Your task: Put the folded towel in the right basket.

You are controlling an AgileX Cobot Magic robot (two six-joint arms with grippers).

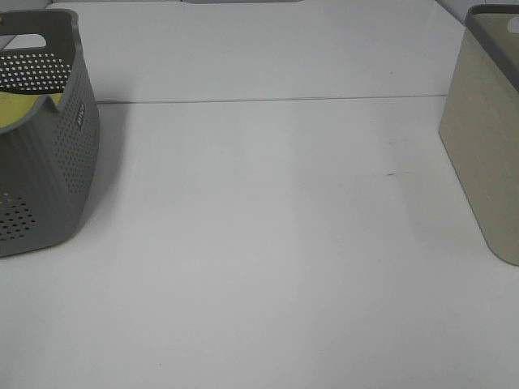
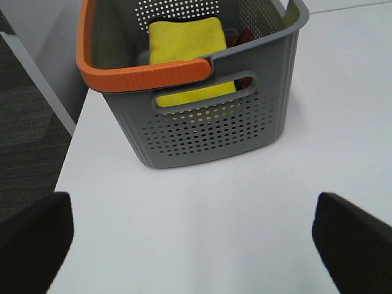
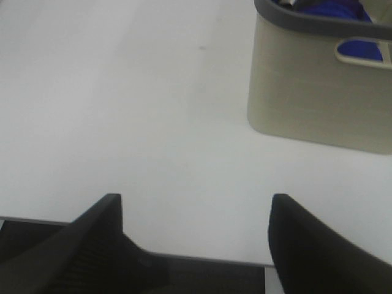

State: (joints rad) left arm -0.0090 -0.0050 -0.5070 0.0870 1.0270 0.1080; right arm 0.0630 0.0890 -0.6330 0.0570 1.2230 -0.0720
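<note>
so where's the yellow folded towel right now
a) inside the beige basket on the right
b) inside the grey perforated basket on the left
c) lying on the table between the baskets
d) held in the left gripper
b: the yellow towel lies inside the grey perforated basket with the orange handle, and the left gripper is open and empty in front of it.

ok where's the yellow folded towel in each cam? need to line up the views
Exterior high: yellow folded towel at far left, inside the perforated grey basket, mostly hidden by its wall.
Left wrist: towel lies inside the same basket, behind the orange handle.
Right wrist: not in it; only the beige basket.
Shared landmark: the white table.
</note>
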